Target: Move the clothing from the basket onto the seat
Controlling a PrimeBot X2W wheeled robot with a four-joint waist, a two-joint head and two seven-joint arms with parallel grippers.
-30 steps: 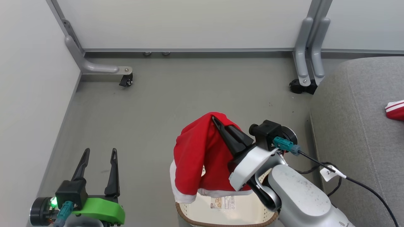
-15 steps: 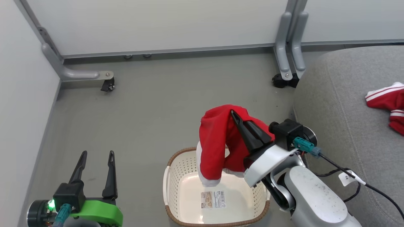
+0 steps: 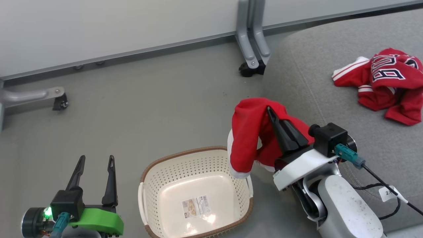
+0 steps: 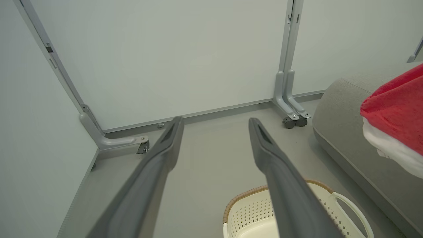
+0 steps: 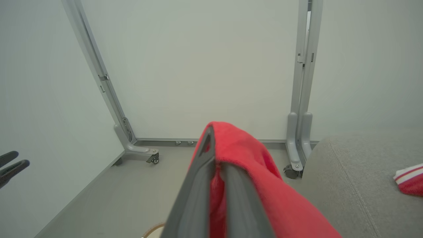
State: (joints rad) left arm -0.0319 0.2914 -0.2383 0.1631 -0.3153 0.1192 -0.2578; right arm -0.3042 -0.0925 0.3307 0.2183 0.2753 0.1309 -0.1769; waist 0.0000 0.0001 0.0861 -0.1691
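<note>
As right gripper [image 3: 269,110] pinches the shorts [image 3: 246,132], cloth draped over its tips, beside basket [image 3: 185,151]

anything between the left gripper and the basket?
Only bare grey floor. In the head view the open left gripper stands clear of the basket, and nothing lies on the stretch between them.

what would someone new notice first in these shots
The red shorts stand out first, draped over the right gripper, which is shut on them just right of the basket, near the seat. Next comes the red jersey, crumpled on the seat at the head view's upper right. The left gripper hangs open at lower left.
</note>
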